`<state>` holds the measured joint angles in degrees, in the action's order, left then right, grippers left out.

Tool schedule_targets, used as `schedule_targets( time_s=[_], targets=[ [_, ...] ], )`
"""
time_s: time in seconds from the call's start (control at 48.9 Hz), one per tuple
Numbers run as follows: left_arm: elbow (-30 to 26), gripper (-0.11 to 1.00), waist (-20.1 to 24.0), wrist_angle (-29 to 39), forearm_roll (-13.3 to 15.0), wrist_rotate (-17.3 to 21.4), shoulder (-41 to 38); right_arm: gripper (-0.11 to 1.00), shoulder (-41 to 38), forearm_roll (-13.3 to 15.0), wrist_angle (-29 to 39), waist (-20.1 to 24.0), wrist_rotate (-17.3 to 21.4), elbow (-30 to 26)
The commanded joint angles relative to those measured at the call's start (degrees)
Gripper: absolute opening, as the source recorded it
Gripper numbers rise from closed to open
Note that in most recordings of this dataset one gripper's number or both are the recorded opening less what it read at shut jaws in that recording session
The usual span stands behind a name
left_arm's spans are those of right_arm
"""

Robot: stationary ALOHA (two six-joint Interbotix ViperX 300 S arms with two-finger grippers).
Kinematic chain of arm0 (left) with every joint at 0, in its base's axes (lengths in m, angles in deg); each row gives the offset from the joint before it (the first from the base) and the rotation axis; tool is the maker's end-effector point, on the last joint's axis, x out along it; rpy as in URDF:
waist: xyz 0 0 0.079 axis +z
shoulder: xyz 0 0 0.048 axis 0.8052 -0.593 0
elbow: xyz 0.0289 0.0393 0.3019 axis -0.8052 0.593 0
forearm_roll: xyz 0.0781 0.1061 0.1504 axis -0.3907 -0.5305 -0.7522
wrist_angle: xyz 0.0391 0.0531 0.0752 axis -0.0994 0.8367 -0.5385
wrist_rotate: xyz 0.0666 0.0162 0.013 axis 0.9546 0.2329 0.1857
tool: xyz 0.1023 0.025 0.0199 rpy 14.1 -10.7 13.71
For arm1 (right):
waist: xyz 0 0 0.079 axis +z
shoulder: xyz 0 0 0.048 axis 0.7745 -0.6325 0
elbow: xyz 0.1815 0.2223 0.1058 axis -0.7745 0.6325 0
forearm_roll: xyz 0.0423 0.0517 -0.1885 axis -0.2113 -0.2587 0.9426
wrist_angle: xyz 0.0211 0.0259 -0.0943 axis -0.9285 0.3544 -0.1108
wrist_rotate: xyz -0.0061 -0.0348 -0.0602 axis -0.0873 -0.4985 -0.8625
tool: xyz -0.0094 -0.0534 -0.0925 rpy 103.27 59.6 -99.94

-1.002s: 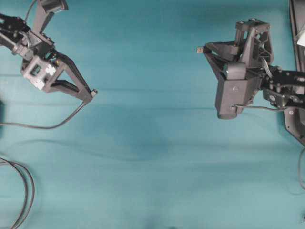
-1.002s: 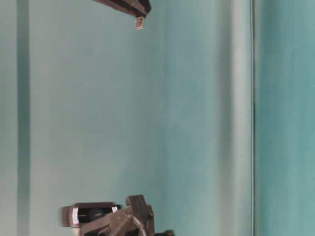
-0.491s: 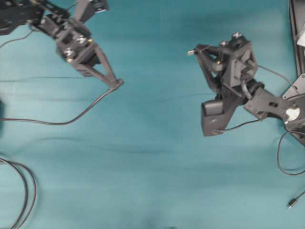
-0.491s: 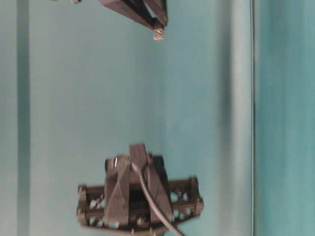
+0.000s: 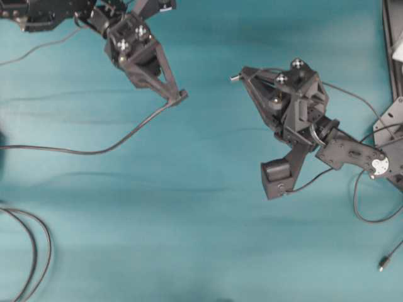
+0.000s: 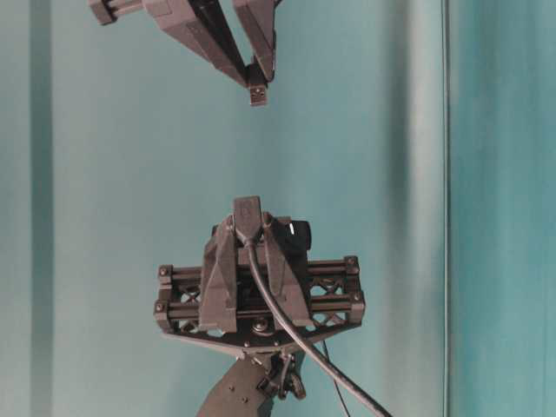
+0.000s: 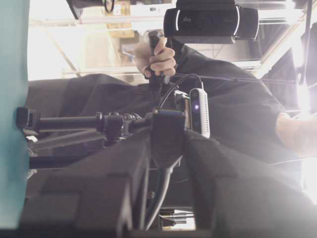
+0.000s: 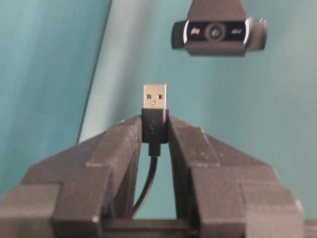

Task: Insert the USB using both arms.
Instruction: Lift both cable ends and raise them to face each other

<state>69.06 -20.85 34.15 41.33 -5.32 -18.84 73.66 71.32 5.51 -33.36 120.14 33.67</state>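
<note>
Both tools have swung toward mid-bench, the right tool [image 5: 238, 76] clamping the USB [image 8: 155, 110] at two o'clock, the left tool [image 5: 182, 96] gripping the socket [image 6: 247, 218] at eleven, so mating looks close.

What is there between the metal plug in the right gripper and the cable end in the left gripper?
Nothing: in the overhead view only bare teal cloth shows between the USB plug and the socket cable.

In the overhead view, we lose the left arm [image 5: 44, 12] past the upper left edge, and the looped cable [image 5: 38, 251] runs off the lower left. In the left wrist view, glare washes out the right side, and the socket's [image 7: 167, 141] opening faces away, unseen.
</note>
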Motion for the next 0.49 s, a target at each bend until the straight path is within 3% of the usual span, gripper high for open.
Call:
schedule_targets(
  time_s=[0.0, 0.47],
  targets=[
    [-1.3, 0.22, -0.3, 0.4, 0.4, -1.1, 0.4, 0.19, 0.3, 0.8, 0.3, 0.1, 0.2, -1.1],
    [-4.4, 0.22, -2.7, 0.7, 0.4, -1.1, -1.4, 0.19, -3.3, 5.4, -1.7, 0.1, 1.0, -2.5]
  ],
)
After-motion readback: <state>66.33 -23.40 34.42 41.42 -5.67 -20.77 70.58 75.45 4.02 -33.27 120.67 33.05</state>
